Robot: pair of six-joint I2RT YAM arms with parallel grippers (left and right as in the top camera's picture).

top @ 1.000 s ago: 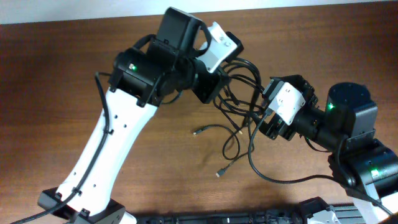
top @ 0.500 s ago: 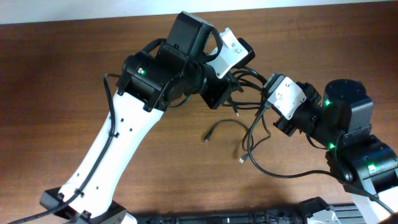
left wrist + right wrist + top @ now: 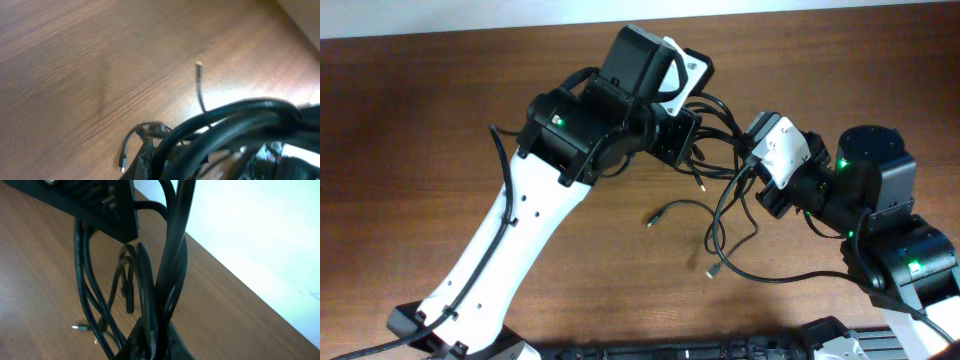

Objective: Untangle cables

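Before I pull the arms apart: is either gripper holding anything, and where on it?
Both. The right gripper pinches several strands of the cables mid-length. The left gripper grips the same tangle, also mid-length. The plugs are loose.

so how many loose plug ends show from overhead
3 plug ends: upper plug just below the tangle, middle plug to its left, lower plug nearest the front. More may hide in the tangle.

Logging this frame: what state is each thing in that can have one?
cables: tangled, bunched between the two arms, loose plug ends trailing out.
left end effector: shut on the cables.
right end effector: shut on the cables.
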